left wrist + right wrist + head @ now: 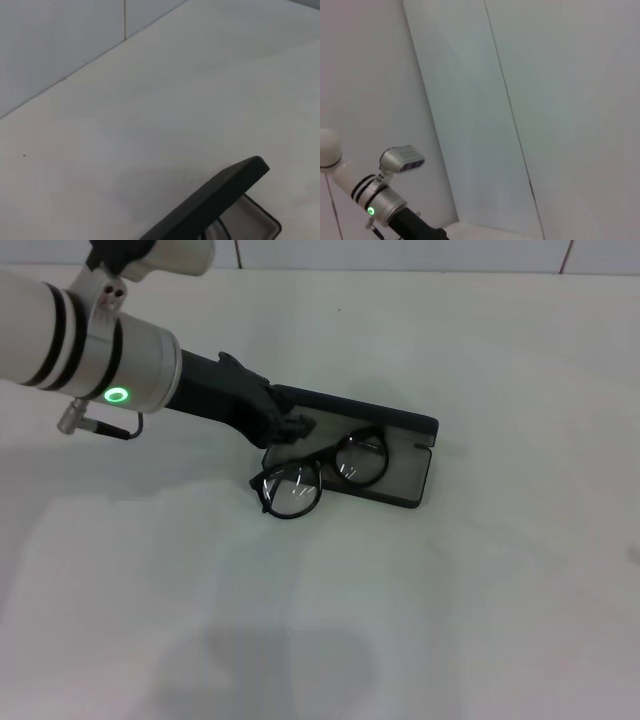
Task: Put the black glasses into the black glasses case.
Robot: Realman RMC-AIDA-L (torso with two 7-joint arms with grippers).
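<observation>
Reaching in from the left edge of the white surface point(480, 600): the left gripper point(285, 427), on a white arm with a green ring light, black fingers point(292, 425) low at the left end of the black glasses case point(400, 455). Touching or just beside the glasses there; cannot tell whether the fingers are apart, together or clamped on anything, since the dark fingers merge with the dark case and frame.

Lying open near the middle of the surface, a little toward the far edge: the case, lid standing up along its far side, grey lining facing up in the flat tray nearer the front edge.

Resting across the left end of the tray: the black glasses point(322, 475), tilted. One round lens over the grey lining, the other lens hanging past the case's near-left corner onto the bare surface. Frame's left end directly below and in front of the fingertips, the left lens crossing the tray's rim.

From the left wrist view: only the raised lid edge of the case point(220, 197), a sliver of grey lining beneath it, and the far wall beyond the surface point(190, 90).

Right gripper out of sight; right wrist view pointed at the wall, with the left arm point(380, 205) far off in a lower corner.
</observation>
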